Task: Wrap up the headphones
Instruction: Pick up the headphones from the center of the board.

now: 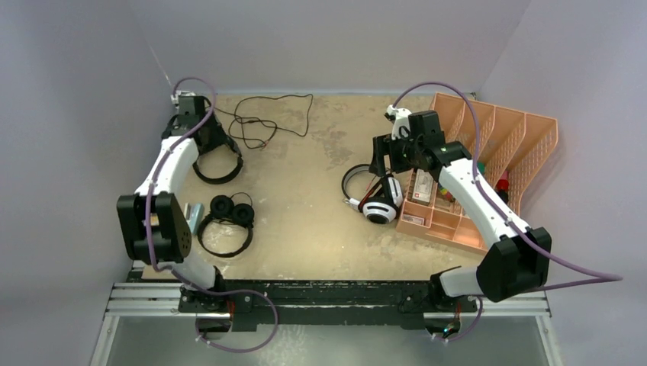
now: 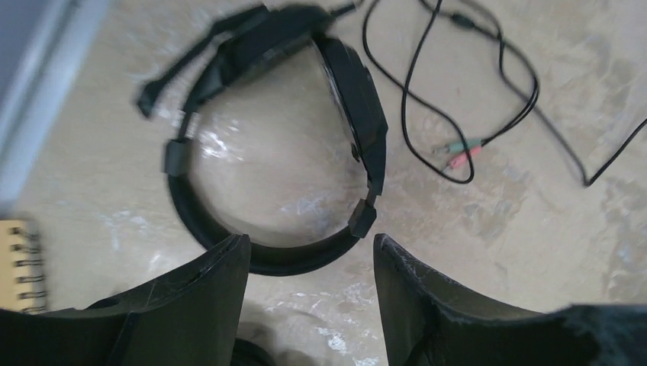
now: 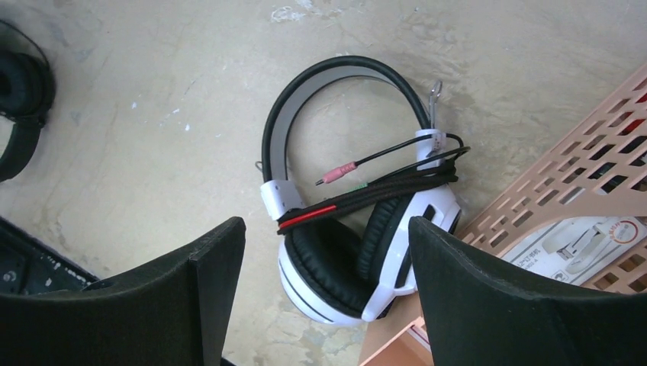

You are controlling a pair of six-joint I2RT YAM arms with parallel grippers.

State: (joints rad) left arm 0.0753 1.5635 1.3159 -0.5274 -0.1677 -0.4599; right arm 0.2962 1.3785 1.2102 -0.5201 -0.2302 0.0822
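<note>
From above, the tray (image 1: 534,126) at the right is holding small boxes (image 1: 423,187) (their print is too small to read). The white pair (image 1: 375,200) is lying just beside it, and the small black pair (image 1: 233,212) is lying at the left.

In the left wrist view, the left gripper (image 2: 309,244) is hanging, jaws apart, over the large black pair (image 2: 358,114), whose cable (image 2: 536,90) is lying loose.

In the right wrist view, the right gripper (image 3: 324,225) is hovering, jaws apart, over the white pair, whose cord (image 3: 381,191) is lying bundled across it. A packet (image 3: 572,244) in the tray is showing illegible print.

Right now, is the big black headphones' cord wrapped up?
No, the cable lies in loose loops on the table beside the larger black headphones.
</note>
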